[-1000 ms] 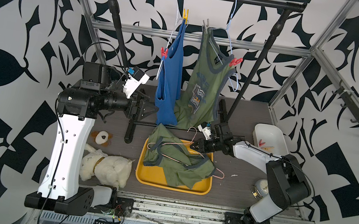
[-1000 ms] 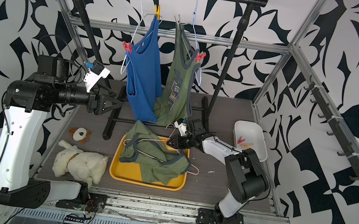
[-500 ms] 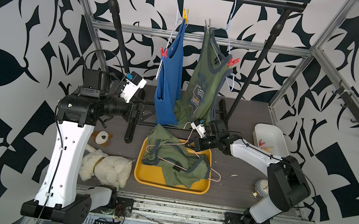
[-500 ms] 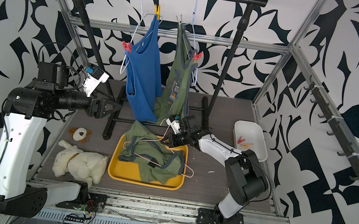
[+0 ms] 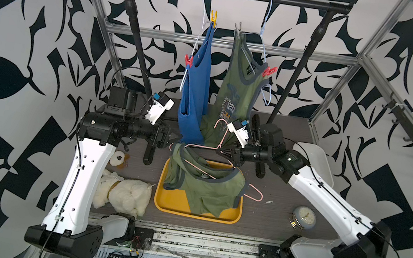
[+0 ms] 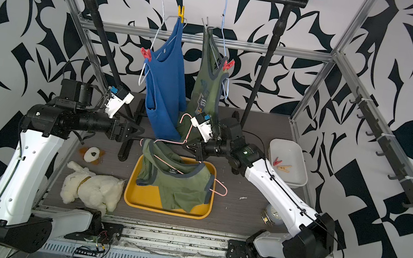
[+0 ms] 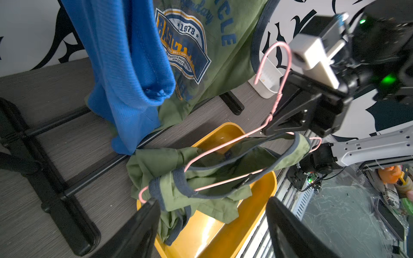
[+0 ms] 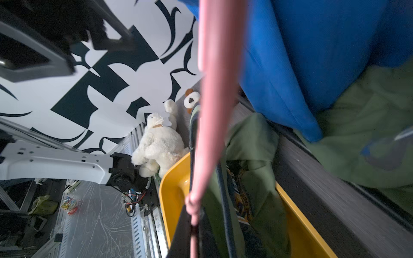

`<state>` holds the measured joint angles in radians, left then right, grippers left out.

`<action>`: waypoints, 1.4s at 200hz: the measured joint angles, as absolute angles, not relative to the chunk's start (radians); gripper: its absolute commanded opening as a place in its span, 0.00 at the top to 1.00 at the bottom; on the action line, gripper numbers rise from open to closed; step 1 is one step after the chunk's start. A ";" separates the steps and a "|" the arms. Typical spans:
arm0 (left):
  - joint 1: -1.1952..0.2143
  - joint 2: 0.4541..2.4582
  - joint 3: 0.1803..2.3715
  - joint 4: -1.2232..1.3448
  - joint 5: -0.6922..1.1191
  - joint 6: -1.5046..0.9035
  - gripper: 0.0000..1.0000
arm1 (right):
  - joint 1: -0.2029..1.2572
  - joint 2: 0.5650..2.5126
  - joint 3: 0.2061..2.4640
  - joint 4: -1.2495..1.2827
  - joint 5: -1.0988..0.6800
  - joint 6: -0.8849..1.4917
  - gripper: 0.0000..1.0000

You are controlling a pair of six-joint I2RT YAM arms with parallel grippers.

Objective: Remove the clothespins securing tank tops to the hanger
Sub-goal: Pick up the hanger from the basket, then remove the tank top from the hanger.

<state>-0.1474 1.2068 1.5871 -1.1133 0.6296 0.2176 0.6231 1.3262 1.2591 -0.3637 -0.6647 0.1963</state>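
Inside the bin, two clothespins; nearby, three tank tops.

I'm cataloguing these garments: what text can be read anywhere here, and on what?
"1973": chest print of the hanging olive green tank top.
"BASIC": same print, rest creased.
"CLE": end of a cut-off arched word.
"POWER IS BASIC", "NEW STYLE": fine print below.
Too small to read: neck labels, small round alarm clock dial.

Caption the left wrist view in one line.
Open left claw faces an olive tank top on a pink hanger gripped by the right claw.
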 measured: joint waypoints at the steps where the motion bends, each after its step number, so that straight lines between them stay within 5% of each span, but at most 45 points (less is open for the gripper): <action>1: -0.149 1.207 1.586 -1.113 0.629 0.218 0.21 | 0.625 1.326 1.266 -0.371 -0.663 0.192 1.00; 122: -0.215 1.203 1.447 -1.010 0.385 0.179 0.18 | 0.772 1.264 1.373 -0.484 -0.371 0.163 1.00; 280: -0.231 1.174 1.376 -0.979 0.382 0.172 0.25 | 0.903 1.312 1.419 -0.400 -0.181 0.178 1.00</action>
